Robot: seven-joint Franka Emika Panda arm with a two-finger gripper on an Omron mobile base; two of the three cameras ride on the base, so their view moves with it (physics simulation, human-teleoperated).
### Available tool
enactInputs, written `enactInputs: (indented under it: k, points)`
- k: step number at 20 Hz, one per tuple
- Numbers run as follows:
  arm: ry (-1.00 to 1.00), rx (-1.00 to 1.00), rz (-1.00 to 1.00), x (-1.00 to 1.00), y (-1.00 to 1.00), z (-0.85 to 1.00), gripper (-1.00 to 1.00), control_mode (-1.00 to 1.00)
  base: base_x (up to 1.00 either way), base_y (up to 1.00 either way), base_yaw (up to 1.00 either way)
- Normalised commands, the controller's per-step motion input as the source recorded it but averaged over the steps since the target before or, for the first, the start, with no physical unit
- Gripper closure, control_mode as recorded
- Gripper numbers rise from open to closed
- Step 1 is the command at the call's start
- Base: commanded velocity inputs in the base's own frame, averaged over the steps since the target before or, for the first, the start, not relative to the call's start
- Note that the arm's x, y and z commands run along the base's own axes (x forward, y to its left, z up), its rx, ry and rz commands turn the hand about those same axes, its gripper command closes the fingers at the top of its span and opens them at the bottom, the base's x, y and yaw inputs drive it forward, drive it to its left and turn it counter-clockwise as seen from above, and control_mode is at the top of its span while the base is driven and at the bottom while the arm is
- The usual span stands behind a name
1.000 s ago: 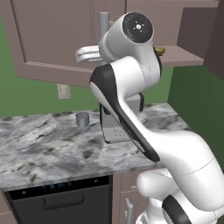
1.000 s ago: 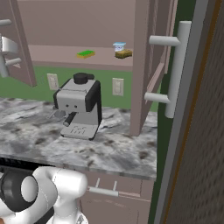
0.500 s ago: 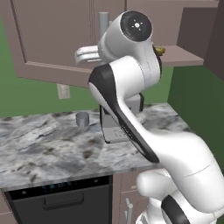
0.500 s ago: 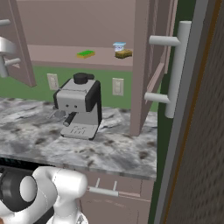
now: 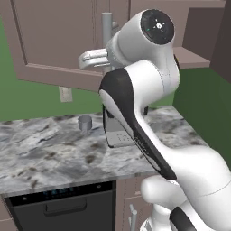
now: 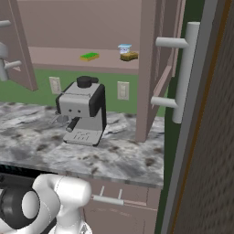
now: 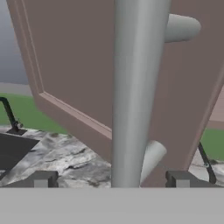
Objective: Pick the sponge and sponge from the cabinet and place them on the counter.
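Note:
The green sponge (image 6: 89,56) and the tan-brown sponge (image 6: 129,56) lie on the shelf of the open cabinet (image 6: 87,23), with a small white cup just behind the tan-brown one. My gripper (image 7: 111,179) is open, with its fingertips (image 7: 43,178) on either side of the vertical grey bar handle (image 7: 135,87) of the cabinet's left door (image 5: 58,40). In the left base view the gripper (image 5: 101,60) is up at that handle (image 5: 107,27), far to the left of both sponges. The marble counter (image 5: 45,153) lies below.
A coffee machine (image 6: 82,109) stands on the counter under the shelf, and a small grey cup (image 5: 85,122) stands to its left. The right cabinet door (image 6: 151,68) stands swung out, and its bar handle (image 6: 185,68) juts toward the camera. A dishwasher front (image 5: 63,205) sits under the counter.
My arm's upper joints have shifted a little to the right. The gripper stays at the left door's handle and the door looks unmoved.

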Motion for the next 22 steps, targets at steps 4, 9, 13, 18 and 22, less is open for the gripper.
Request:
enactInputs:
  k: [4,9,13,18,22]
  points:
    - [0.0,0.0,0.08,-0.2,-0.12,0.19,-1.0,-1.0,0.0,0.0,0.0]
    - [0.0,0.0,0.07,-0.06,-0.18,0.15,-1.0,-1.0,0.0,0.0,0.0]
    - [0.0,0.0,0.05,0.0,-0.24,0.02,-1.0,-1.0,0.0,0.0,0.0]
    - [0.0,0.0,0.05,-0.03,-0.32,0.0,-1.0,-1.0,0.0,0.0,0.0]
    - [0.0,0.0,0.05,-0.11,-0.41,0.0,-1.0,-1.0,0.0,0.0,0.0]
